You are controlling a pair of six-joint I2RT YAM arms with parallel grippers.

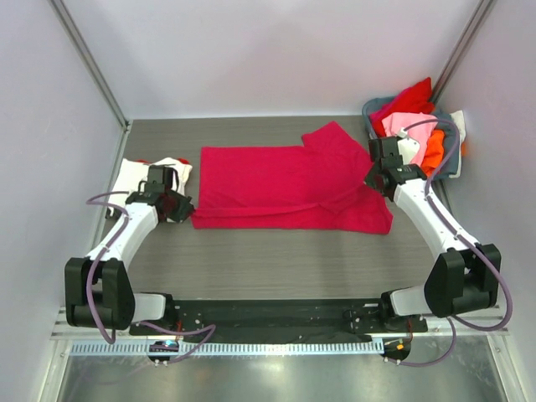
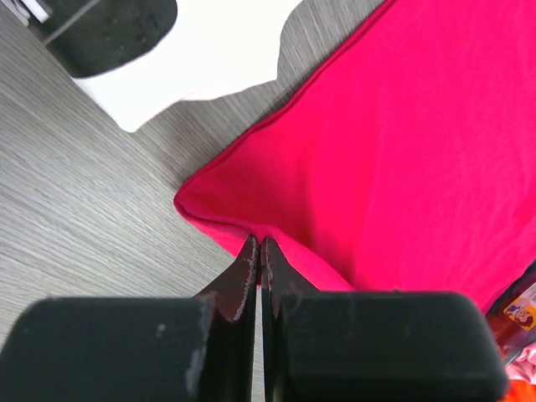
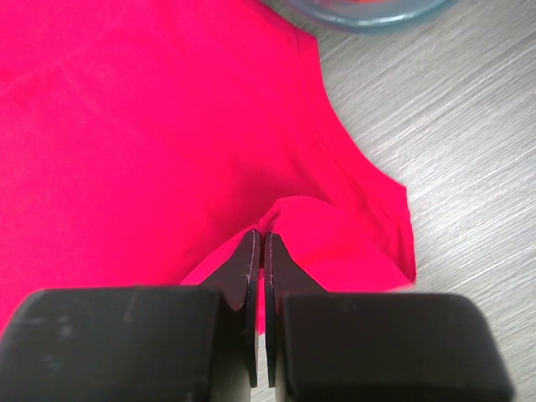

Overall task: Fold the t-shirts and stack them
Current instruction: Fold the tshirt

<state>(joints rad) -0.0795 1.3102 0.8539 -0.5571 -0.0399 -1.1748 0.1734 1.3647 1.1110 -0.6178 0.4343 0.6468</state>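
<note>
Black fingers of the left gripper [image 2: 260, 244] fill the bottom of the left wrist view, pressed together with only a hairline slit between them. Their tips meet right on the hem of the crimson t-shirt [image 2: 394, 142], just beside its near left corner. The hem seems to be nipped between them, though how much cloth is caught is hard to tell from this angle. Beyond that corner lies a strip of bare grey table [image 2: 100, 193], then the white t-shirt [image 2: 209, 50], apart from the crimson one.

The right gripper [image 3: 260, 239] is likewise clenched. Its tips are buried in a small raised pucker of crimson cloth at the shirt's right edge, near the sleeve, so it is grasping the fabric there. The grey-blue basket [image 3: 360, 12] shows only as a rim at the top of that view.

From above, the crimson t-shirt [image 1: 276, 184] lies across the middle of the table [image 1: 276, 260] with a ridge of its cloth drawn up between the two grippers, one sleeve pointing to the far side. The left gripper [image 1: 177, 207] sits at its left end and the right gripper [image 1: 377, 180] at its right end. The white t-shirt [image 1: 134, 172] lies at the far left, partly under the left wrist. The basket [image 1: 450, 167] stands in the far right corner, heaped with a red tee [image 1: 410, 96], a pink tee [image 1: 402, 124] and an orange tee [image 1: 434, 149].
</note>
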